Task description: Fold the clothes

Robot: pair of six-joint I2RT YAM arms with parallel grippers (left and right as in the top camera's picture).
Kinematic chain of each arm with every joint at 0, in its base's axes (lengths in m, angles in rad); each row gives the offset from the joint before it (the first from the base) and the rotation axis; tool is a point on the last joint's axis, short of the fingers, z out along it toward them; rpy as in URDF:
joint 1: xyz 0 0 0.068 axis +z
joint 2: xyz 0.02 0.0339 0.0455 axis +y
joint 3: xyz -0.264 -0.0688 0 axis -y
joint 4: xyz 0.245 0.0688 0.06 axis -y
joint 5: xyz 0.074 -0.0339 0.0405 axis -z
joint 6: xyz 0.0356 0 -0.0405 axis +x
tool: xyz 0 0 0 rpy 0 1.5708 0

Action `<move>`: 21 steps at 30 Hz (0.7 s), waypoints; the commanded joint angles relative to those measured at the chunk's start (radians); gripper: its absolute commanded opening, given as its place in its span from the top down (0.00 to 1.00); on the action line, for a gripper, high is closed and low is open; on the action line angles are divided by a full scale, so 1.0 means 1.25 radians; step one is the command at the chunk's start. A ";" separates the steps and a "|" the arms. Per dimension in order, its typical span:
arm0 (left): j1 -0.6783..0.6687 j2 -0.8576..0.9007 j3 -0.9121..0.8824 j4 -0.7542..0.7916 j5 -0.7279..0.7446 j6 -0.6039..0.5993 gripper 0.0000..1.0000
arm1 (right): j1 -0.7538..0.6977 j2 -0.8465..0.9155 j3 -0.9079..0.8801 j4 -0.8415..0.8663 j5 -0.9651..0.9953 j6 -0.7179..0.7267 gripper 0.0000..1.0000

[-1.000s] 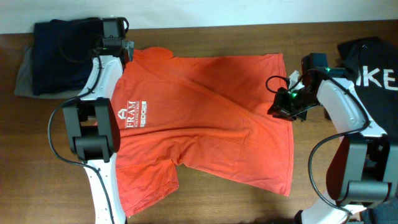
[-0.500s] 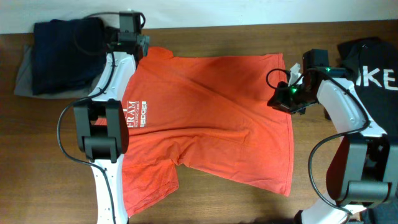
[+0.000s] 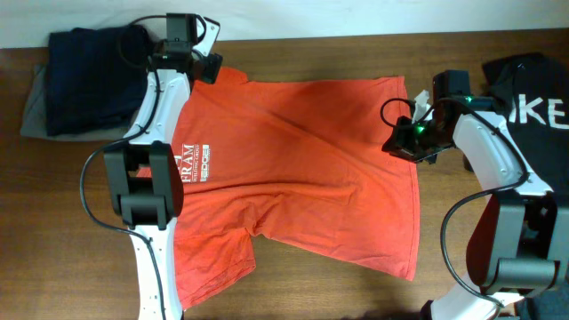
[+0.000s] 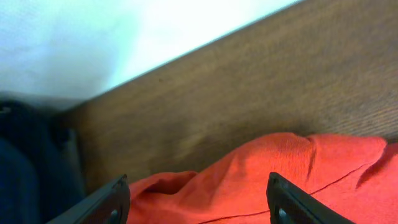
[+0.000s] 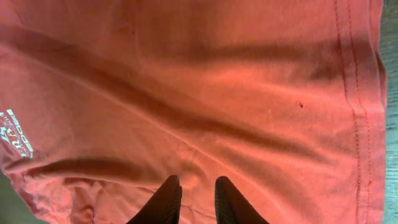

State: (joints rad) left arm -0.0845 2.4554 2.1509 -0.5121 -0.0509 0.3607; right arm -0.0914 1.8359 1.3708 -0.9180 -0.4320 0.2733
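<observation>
The orange-red T-shirt lies spread flat on the wooden table, its small white logo near the left side. My left gripper is partly open at the shirt's far left corner. In the left wrist view its fingers straddle a raised bit of that cloth without closing on it. My right gripper sits at the shirt's right edge. In the right wrist view its fingers are nearly together, with nothing held between them.
A dark navy garment lies on a grey cloth at the far left corner, also dark in the left wrist view. A black garment with white lettering lies at the far right. The table's back edge runs just behind the left gripper.
My left gripper has moved right along the back edge to the shirt's far left corner. My right gripper shifted slightly up the shirt's right edge, then held still.
</observation>
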 commanded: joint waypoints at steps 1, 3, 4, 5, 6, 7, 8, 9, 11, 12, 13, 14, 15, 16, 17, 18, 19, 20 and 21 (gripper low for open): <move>0.010 0.040 0.010 0.004 0.027 0.025 0.30 | 0.006 0.006 0.013 -0.009 -0.002 -0.003 0.76; 0.013 0.049 0.010 0.005 0.029 0.025 0.31 | 0.006 0.006 0.013 -0.013 -0.002 -0.003 0.76; 0.013 0.052 0.010 0.005 0.030 0.025 0.31 | 0.006 0.006 0.012 -0.014 -0.002 -0.003 0.76; 0.013 0.055 0.010 0.005 0.030 0.025 0.31 | 0.006 0.006 0.012 -0.016 -0.002 -0.003 0.76; 0.014 0.061 0.010 0.005 0.030 0.025 0.31 | 0.006 0.006 0.012 -0.017 -0.002 -0.003 0.76; 0.014 0.064 0.010 0.005 0.030 0.025 0.31 | 0.006 0.006 0.012 -0.019 -0.002 -0.003 0.76; 0.014 0.067 0.010 0.005 0.030 0.025 0.31 | 0.006 0.006 0.012 -0.020 -0.002 -0.003 0.76; 0.014 0.074 0.010 0.005 0.030 0.025 0.31 | 0.006 0.006 0.012 -0.022 -0.002 -0.003 0.76; 0.014 0.083 0.010 0.002 0.030 0.025 0.31 | 0.006 0.006 0.012 -0.024 -0.002 -0.003 0.76; 0.014 0.090 0.010 0.002 0.030 0.025 0.31 | 0.006 0.006 0.012 -0.025 -0.002 -0.003 0.76; 0.014 0.094 0.010 0.001 0.030 0.024 0.31 | 0.006 0.006 0.012 -0.028 -0.002 -0.003 0.76; 0.014 0.102 0.010 0.002 0.030 0.024 0.31 | 0.006 0.006 0.012 -0.030 -0.002 -0.003 0.76; 0.014 0.105 0.010 0.002 0.030 0.024 0.31 | 0.006 0.006 0.012 -0.033 -0.002 -0.003 0.76; 0.014 0.109 0.010 0.003 0.030 0.024 0.32 | 0.006 0.006 0.012 -0.038 -0.002 -0.003 0.76; 0.014 0.109 0.010 0.005 0.030 0.024 0.35 | 0.006 0.006 0.012 -0.040 -0.002 -0.003 0.76; 0.014 0.109 0.010 0.009 0.029 0.024 0.38 | 0.006 0.006 0.012 -0.041 -0.002 -0.003 0.77; 0.014 0.109 0.011 0.014 0.028 0.024 0.46 | 0.006 0.006 0.012 -0.041 -0.002 -0.003 0.76; 0.014 0.109 0.017 0.016 0.023 0.023 0.53 | 0.006 0.006 0.012 -0.040 -0.002 -0.003 0.77; 0.014 0.109 0.025 0.016 0.022 0.023 0.61 | 0.006 0.006 0.012 -0.040 -0.002 -0.003 0.76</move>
State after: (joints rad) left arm -0.0715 2.5687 2.1517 -0.4938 -0.0250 0.3840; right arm -0.0914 1.8359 1.3708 -0.9653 -0.4324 0.2733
